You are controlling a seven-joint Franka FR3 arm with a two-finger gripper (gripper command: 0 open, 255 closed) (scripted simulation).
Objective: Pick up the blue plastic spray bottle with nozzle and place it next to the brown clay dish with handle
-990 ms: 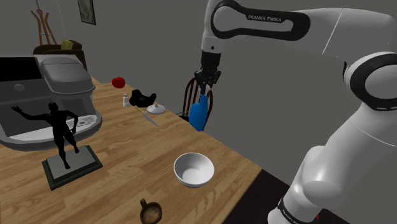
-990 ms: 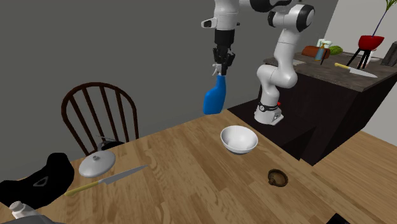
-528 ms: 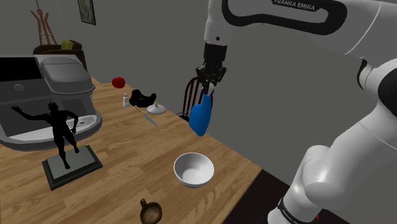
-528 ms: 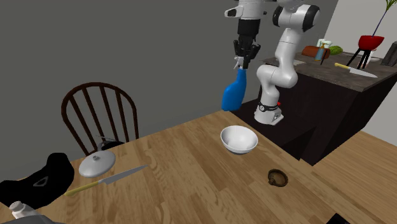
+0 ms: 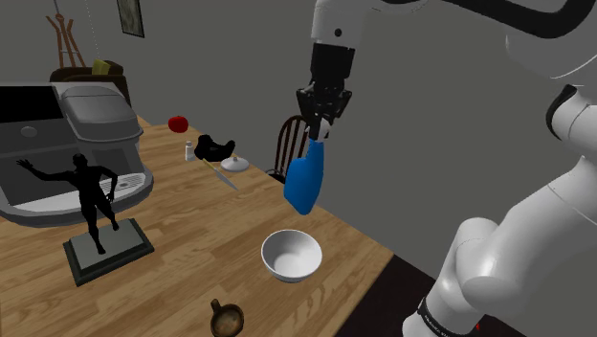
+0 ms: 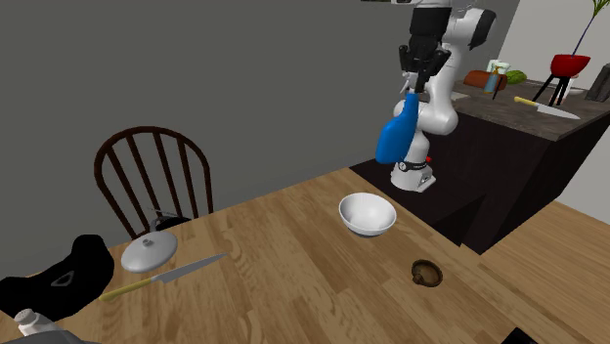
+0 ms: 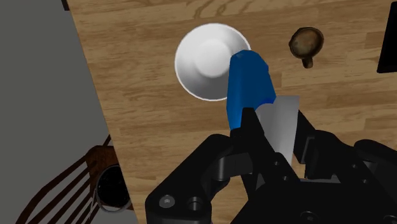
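My black gripper (image 5: 322, 128) is shut on the neck of the blue spray bottle (image 5: 304, 180), which hangs tilted in the air above the wooden table (image 5: 191, 244). In the second exterior view the blue spray bottle (image 6: 396, 136) hangs under the gripper (image 6: 416, 86), above and right of the white bowl (image 6: 368, 213). The wrist view has the blue spray bottle (image 7: 249, 86) clasped between the fingers over the white bowl (image 7: 205, 62). The small brown dish with a handle (image 5: 227, 319) sits near the table's front edge, with the brown dish (image 7: 305, 43) just past the bowl.
A white bowl (image 5: 292, 255) lies below the bottle. A black figurine (image 5: 96, 206) on a base, a grey coffee machine (image 5: 67, 144), a knife (image 6: 166, 275), a lid (image 6: 150, 252), a red object (image 5: 178, 123) and a wooden chair (image 6: 154, 176) surround the table.
The arm has carried the bottle toward the shoulder view's lower right, closer to the bowl. In the second exterior view it moved right. The grip stayed shut.
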